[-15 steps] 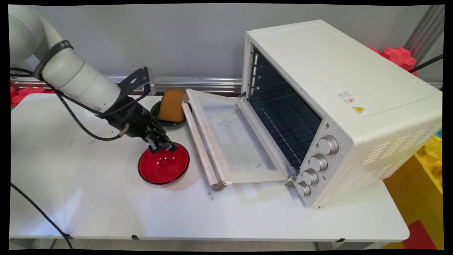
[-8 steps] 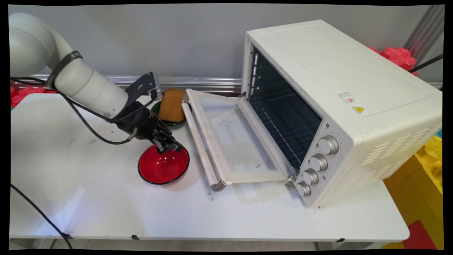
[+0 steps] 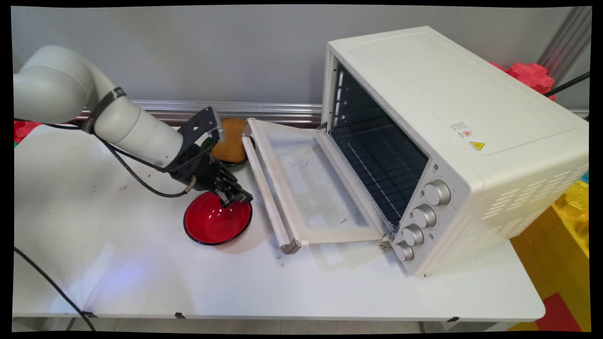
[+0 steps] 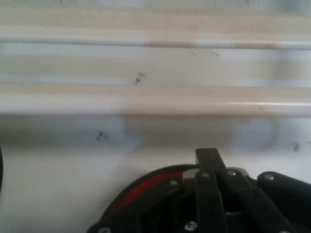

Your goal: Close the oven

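Black two-finger gripper (image 3: 238,200) (image 4: 206,154) hangs low over upper right rim of glossy red round bowl (image 3: 214,226) (image 4: 141,189), left of centre frame on white table (image 3: 141,273). Jaws seen pressed together, nothing between. Contact with rim not confirmed.

Cream bar handle (image 3: 266,188) (image 4: 155,104) of lowered glass oven door (image 3: 306,188) lies just right. Clearance judged tight, so slow, level motion advised.

Brown bread slice (image 3: 231,141) in dark green dish (image 3: 235,162) partly hidden behind wrist. White toaster oven (image 3: 447,94) interior dark. Bowl mostly hidden in hand view.

Bowl (image 3: 217,223) left of oven (image 3: 447,141) door (image 3: 306,183); plate (image 3: 229,161) with bread (image 3: 231,140) behind bowl.
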